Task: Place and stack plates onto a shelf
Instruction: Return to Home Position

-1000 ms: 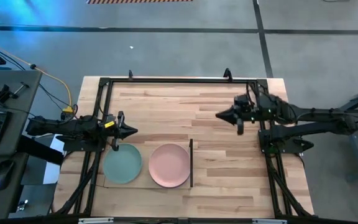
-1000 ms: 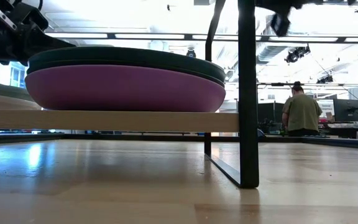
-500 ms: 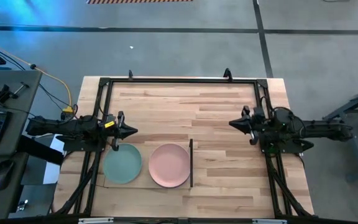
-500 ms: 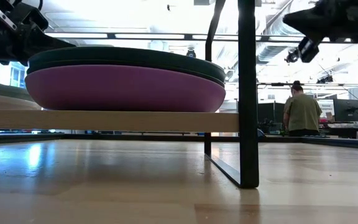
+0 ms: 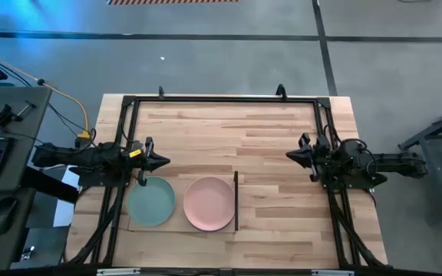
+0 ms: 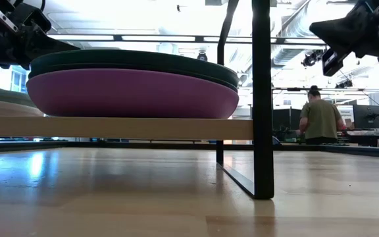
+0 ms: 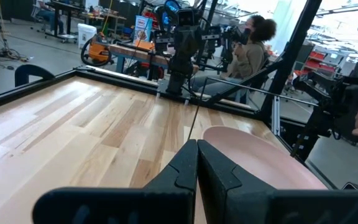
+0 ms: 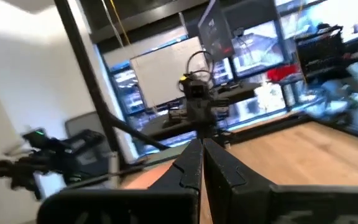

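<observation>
Two stacks of plates stand on the pale shelf board (image 5: 183, 227) near the table's near edge. From above, the left stack shows a pale mint plate (image 5: 151, 202) and the right one a pink plate (image 5: 209, 203), which also shows in the left wrist view (image 7: 260, 158). At table height the right stack shows a purple plate (image 6: 133, 94) under a dark one (image 6: 133, 60). The shelf's dark strip (image 5: 236, 201) lies right of the pink plate. My left gripper (image 5: 163, 161) (image 7: 197, 149) is shut, just beyond the mint plate's far rim. My right gripper (image 5: 288, 156) (image 8: 202, 146) is shut and high over the table's right side.
A black frame (image 5: 221, 99) runs round the table, and one dark post (image 6: 262, 99) stands right of the plates. Bare butcher-block top (image 5: 267, 199) lies between the shelf and the right arm. A person (image 6: 319, 118) stands in the room beyond the far edge.
My right arm has drawn back toward the table's right edge and a little toward the near edge, and it has come lower; its gripper stays shut. The left arm and the plates have kept still.
</observation>
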You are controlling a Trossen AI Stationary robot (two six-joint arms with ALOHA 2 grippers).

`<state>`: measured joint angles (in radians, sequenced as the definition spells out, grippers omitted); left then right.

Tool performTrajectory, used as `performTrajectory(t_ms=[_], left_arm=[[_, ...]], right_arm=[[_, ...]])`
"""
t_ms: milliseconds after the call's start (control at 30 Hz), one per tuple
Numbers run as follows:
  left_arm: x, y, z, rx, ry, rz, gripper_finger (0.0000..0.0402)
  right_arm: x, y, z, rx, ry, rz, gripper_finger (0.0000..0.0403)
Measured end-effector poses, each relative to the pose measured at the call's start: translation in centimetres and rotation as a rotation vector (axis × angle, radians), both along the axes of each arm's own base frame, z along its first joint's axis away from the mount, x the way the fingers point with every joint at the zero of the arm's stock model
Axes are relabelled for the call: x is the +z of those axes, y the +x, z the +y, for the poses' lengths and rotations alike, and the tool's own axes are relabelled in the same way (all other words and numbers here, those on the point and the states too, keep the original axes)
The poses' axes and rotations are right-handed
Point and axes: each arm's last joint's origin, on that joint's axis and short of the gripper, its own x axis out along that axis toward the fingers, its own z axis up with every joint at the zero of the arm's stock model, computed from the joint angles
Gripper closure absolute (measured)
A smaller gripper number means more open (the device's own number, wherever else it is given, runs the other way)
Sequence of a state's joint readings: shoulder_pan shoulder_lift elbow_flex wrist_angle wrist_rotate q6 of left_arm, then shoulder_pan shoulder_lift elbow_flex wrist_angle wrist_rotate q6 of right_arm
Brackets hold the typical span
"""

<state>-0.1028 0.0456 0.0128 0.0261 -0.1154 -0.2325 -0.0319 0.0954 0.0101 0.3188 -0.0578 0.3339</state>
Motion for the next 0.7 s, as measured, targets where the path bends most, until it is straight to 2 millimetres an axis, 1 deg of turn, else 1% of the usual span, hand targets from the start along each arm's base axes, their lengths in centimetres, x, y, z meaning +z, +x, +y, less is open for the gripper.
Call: performTrajectory(t_ms=[133,233,433,700], left_arm=[[0.0,0.0,0.0,0.0,0.0,0.0,0.0401],[0.0,0.0,0.0,0.0,0.0,0.0,0.0401],[0.0,0.0,0.0,0.0,0.0,0.0,0.0401],[0.0,0.0,0.0,0.0,0.0,0.0,0.0401]], right_arm=[[-0.5,0.1,-0.3,-0.125,-0.058,0.056,0.0403],[-1.1,0.2,-0.4,-0.167,-0.078,0.121,0.0403],[-2.8,0.2,-0.4,-0.162,-0.123,0.3,0.0403],[-2.9,0.3,-0.3,-0.125,-0.126,0.309,0.0403]])
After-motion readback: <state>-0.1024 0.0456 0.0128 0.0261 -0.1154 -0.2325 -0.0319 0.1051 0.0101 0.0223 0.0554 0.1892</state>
